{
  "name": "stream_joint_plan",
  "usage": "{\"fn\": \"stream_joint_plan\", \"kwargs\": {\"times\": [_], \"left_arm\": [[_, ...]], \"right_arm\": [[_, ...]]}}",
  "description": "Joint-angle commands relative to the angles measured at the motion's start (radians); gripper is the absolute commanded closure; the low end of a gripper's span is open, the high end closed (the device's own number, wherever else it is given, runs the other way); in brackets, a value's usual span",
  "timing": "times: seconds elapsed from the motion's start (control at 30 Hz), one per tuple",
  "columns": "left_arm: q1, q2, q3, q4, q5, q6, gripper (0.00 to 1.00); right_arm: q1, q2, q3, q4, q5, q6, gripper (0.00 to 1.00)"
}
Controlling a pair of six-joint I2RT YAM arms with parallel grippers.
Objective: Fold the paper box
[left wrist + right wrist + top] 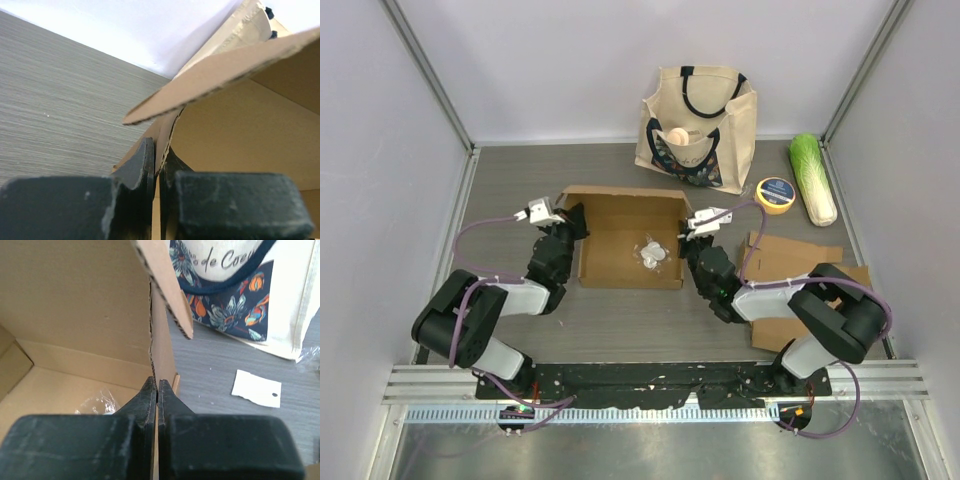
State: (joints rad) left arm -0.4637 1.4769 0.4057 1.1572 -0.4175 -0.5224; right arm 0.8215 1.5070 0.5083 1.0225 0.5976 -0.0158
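The shallow brown corrugated cardboard box (620,240) sits open-side up at the centre of the grey wood-grain table (510,180), its long axis running left to right. The left gripper (577,222) pinches its left wall, and the right gripper (686,238) clamps its right wall.

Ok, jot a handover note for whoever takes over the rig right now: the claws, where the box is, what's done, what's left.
Left claw: shut on the paper box, pinching its left wall.
Right claw: shut on the box's right wall.
Box: mid-table between the two arms, top open, a crumpled clear wrapper lying inside.
Done: the side walls stand up.
Left: the flaps likely need tucking in and the box is not yet closed.
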Motion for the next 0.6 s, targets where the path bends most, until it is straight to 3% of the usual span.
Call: {"fn": "stream_joint_plan", "kwargs": {"times": [0.0,0.1,0.33,0.43,0.53,0.57], "left_arm": [[-0.010,0.057,-0.060,0.153,0.062,0.009,1.00],[-0.012,0.068,-0.082,0.174,0.068,0.010,1.00],[-0.016,0.077,-0.110,0.188,0.065,0.009,1.00],[-0.020,0.091,-0.125,0.197,0.057,0.009,1.00],[-0.021,0.109,-0.128,0.222,0.057,0.022,1.00],[-0.021,0.111,-0.128,0.222,0.056,0.028,1.00]], "right_arm": [[0.013,0.042,-0.106,0.326,-0.068,-0.004,0.98],[0.011,0.079,-0.142,0.405,-0.041,-0.004,0.99],[0.031,0.078,-0.162,0.375,-0.013,0.053,0.98],[0.068,0.061,-0.166,0.314,0.042,0.076,0.89],[0.134,-0.019,-0.162,0.145,0.140,0.117,0.69],[0.143,-0.063,-0.145,0.061,0.148,0.160,0.55]]}}
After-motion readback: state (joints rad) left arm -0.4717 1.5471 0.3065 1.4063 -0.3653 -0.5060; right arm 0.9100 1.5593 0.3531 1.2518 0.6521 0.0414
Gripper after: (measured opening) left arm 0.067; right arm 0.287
